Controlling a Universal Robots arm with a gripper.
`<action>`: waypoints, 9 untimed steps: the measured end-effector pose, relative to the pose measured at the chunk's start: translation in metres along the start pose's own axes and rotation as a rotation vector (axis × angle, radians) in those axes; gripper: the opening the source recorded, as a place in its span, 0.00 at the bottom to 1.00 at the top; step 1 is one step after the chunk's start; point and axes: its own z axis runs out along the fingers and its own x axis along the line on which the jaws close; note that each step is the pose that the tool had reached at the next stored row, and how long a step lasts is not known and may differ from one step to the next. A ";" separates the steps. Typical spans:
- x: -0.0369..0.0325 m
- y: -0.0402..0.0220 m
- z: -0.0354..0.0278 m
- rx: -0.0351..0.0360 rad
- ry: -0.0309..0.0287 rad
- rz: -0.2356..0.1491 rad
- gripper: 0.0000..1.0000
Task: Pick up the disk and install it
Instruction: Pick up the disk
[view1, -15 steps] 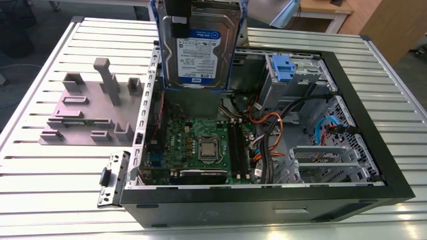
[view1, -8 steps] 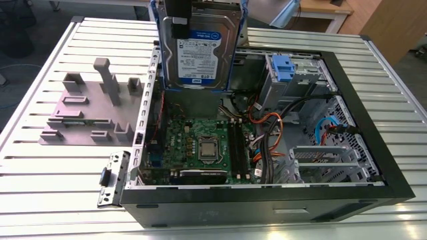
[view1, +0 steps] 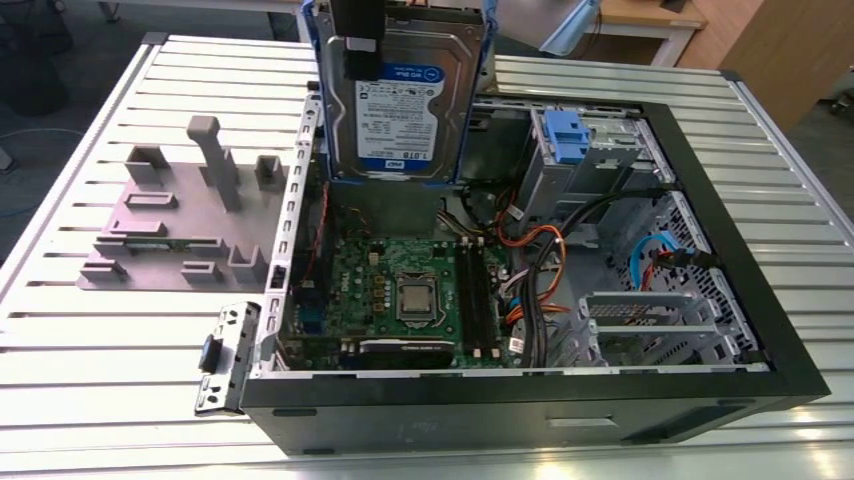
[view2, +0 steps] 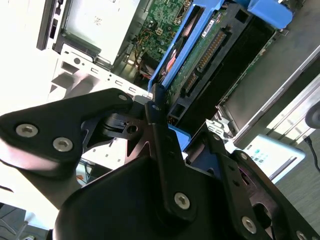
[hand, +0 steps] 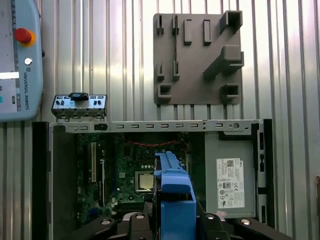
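Squeezing the disk (view1: 400, 100) by its blue frame, with the gripper (view2: 185, 120) shut tight on it. Held upright over the computer case (view1: 777, 340) at its far side, likely to clear the walls.

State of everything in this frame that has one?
computer case: side open, internals exposed.
disk: held upright in the air above the case, not in a bay.
gripper: shut on the disk.
other blue caddy: sitting in the drive cage.

Black gripper (view2: 186, 120) clamped on blue-framed disk (view2: 210, 55), edge-on between fingers (view2: 161, 130); green motherboard (view2: 165, 20) beyond fingertips.
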 end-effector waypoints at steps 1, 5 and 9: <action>0.0001 -0.0003 0.0001 0.0000 -0.0001 0.000 0.36; 0.0004 -0.0019 0.0005 0.0002 -0.0003 0.000 0.36; 0.0003 -0.0044 0.0006 0.0000 -0.0002 0.000 0.36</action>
